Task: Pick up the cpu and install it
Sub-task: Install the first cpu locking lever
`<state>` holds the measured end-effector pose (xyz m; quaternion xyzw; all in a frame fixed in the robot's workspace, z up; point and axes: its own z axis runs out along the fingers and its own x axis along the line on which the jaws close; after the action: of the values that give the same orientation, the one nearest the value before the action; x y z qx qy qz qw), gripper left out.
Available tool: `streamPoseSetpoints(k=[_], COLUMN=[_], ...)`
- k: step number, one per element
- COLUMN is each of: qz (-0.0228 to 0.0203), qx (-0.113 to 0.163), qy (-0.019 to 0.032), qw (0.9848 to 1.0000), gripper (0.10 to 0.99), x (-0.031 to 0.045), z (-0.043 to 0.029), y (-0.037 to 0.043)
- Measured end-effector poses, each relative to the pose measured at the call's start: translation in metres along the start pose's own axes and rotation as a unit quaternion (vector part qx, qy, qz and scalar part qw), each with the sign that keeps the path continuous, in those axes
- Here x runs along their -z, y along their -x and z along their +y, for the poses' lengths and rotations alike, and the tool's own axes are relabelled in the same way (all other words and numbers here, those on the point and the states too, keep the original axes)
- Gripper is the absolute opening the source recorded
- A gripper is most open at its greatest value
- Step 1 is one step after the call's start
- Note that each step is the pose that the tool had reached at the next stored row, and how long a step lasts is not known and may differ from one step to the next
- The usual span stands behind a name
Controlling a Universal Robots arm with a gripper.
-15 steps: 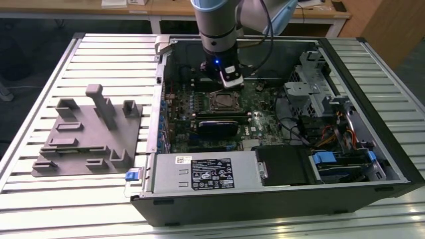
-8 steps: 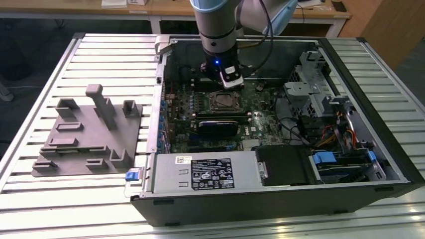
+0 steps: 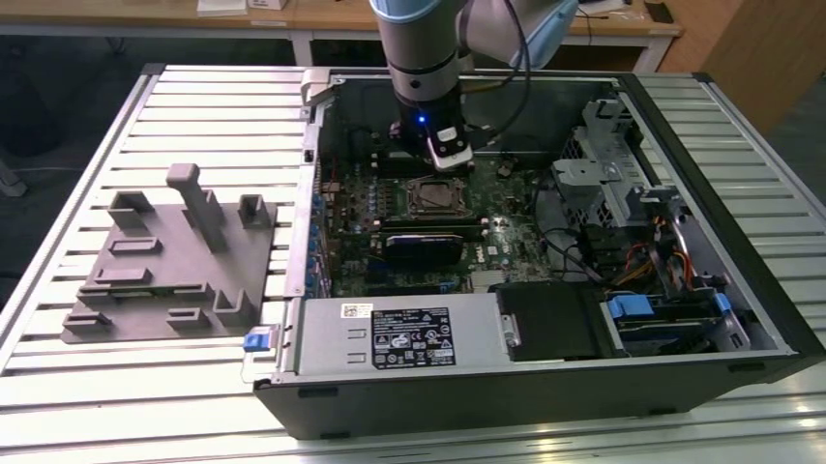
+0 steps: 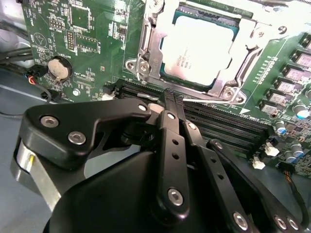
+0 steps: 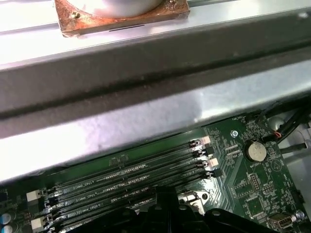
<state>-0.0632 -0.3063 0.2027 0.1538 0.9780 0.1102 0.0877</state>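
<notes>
The cpu (image 4: 197, 51) already sits in its socket on the board (image 4: 97, 53). The gripper (image 4: 172, 99) hangs just beside it with its jaws pressed together, holding nothing. The placing step looks done, so I think the socket frame (image 4: 146, 43) needs clamping.

Light fell evenly from overhead in the exterior view, and the slatted counter (image 3: 77, 193) shone pale. Glare washed out the cpu (image 4: 197, 48) in the second wrist view — its markings barely legible. The claw (image 4: 173, 104) looked soft, perhaps out of focus, and the first wrist view was hazy.
</notes>
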Motion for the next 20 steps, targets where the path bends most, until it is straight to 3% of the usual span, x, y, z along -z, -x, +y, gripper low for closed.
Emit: streamPoseSetpoints(k=[10, 20], qz=[-0.0026, -0.0040], qx=[0.002, 0.003], qy=[-0.0087, -0.0102], qw=[1.0000, 0.9999], gripper=[0.106, 0.106], x=[-0.0044, -0.0079], z=[0.0027, 0.0069], y=[0.0013, -0.0002])
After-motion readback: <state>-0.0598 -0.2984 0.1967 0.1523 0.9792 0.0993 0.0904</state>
